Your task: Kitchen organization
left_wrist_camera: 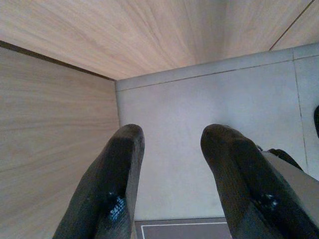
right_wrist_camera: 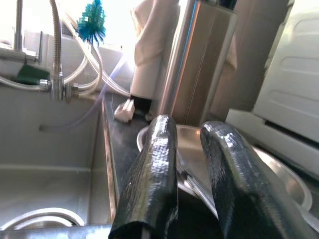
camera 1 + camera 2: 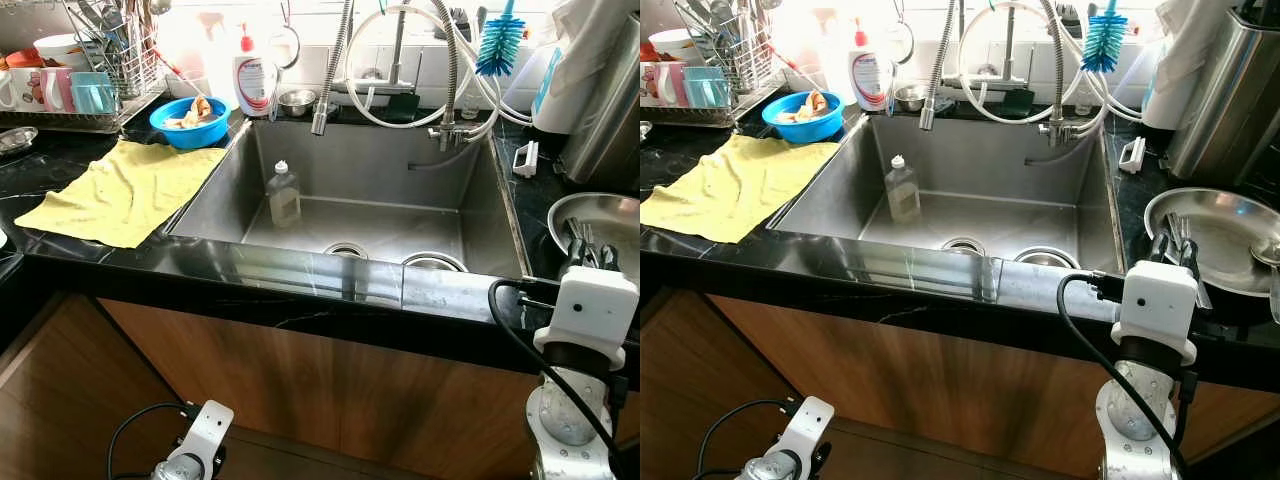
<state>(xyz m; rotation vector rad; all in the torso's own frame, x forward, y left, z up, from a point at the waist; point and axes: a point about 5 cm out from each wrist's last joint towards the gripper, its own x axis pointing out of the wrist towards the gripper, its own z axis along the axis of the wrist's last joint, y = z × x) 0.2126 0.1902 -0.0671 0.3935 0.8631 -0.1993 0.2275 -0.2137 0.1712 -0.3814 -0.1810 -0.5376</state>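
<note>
My right gripper (image 3: pixel 1175 238) is raised at the right end of the counter, its fingers over the near rim of a shallow steel dish (image 3: pixel 1225 215) that holds some cutlery. In the right wrist view the right gripper (image 2: pixel 192 129) shows a narrow gap with nothing in it and the steel dish (image 2: pixel 279 169) just beyond. My left arm (image 3: pixel 197 440) hangs low in front of the wooden cabinet. The left gripper (image 1: pixel 172 139) is open above the grey floor. A clear bottle (image 3: pixel 284 195) stands upright in the steel sink (image 3: pixel 480 230).
A yellow cloth (image 3: pixel 120 190) lies on the black counter left of the sink, with a blue bowl (image 3: pixel 190 122) and a dish rack (image 3: pixel 95 85) of mugs behind it. A soap bottle (image 3: pixel 255 75), small steel bowl (image 3: pixel 297 101), faucet hoses and blue brush (image 3: pixel 498 45) line the back. A tall steel canister (image 3: pixel 1230 90) stands at the right.
</note>
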